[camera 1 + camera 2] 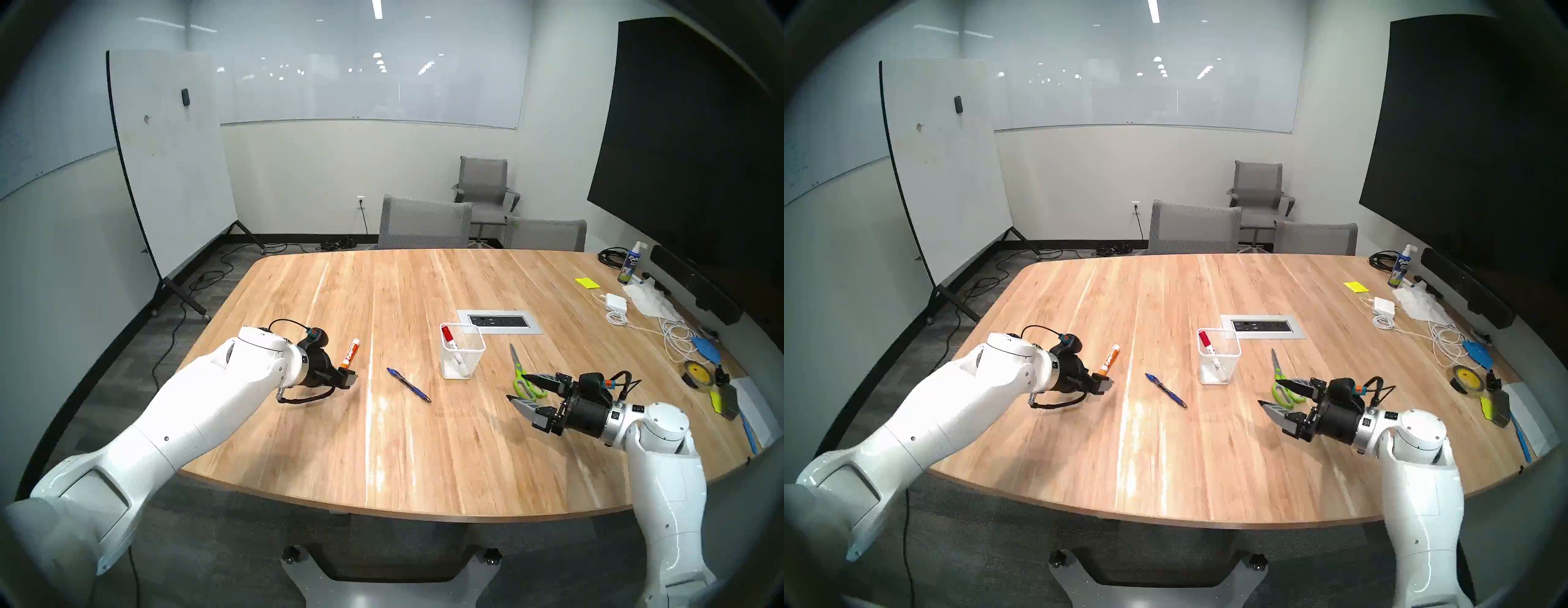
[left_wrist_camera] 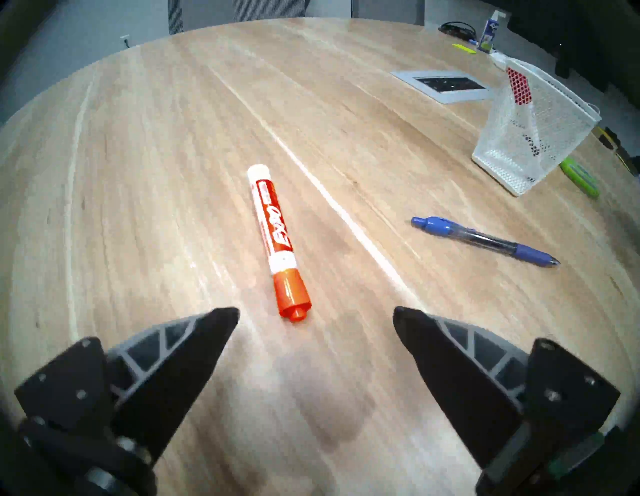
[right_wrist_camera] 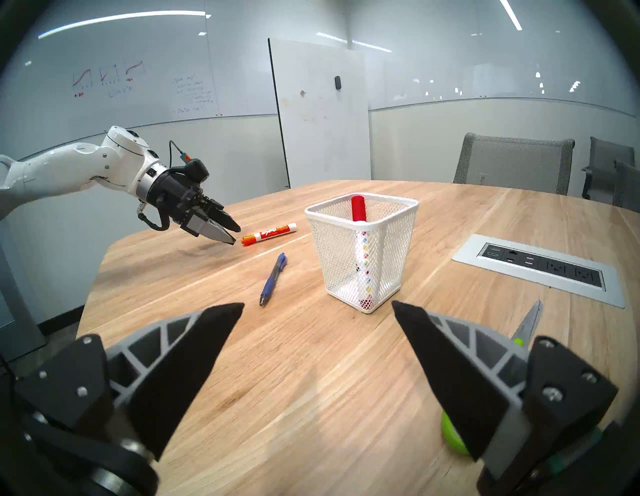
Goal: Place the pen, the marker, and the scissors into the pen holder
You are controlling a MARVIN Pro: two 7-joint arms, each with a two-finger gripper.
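Nearest the head camera, the two white arms reach in over the near edge of the wooden tabletop (image 1: 424,458). The left gripper (image 2: 316,313) is tilted down toward the orange-capped marker (image 2: 277,239), its jaws spread wide and holding nothing; in the left wrist view the marker's cap end lies just ahead of the gap between the black fingers (image 2: 194,350), not touching either. The marker lies flat on the wood, cap toward the robot. To its right, well apart from it, lies the pen (image 1: 408,384), a slim blue one, flat and slanted, its tip pointing toward the near edge. Beyond the pen stands the pen holder (image 1: 462,354), a white mesh cup, upright, with a red-capped marker (image 3: 358,207) leaning inside it, cap up and just below the rim. Right of the holder lie the scissors (image 1: 524,373), blades shut and pointing away from the robot, lime-green handles toward it. The right gripper (image 1: 515,387) hangs roughly level just above the tabletop, pointing left, jaws wide apart and empty; its upper finger overlaps the green handles in the head views, though whether it touches them cannot be told. A grey power outlet panel (image 1: 500,321) is set into the wood behind the holder.
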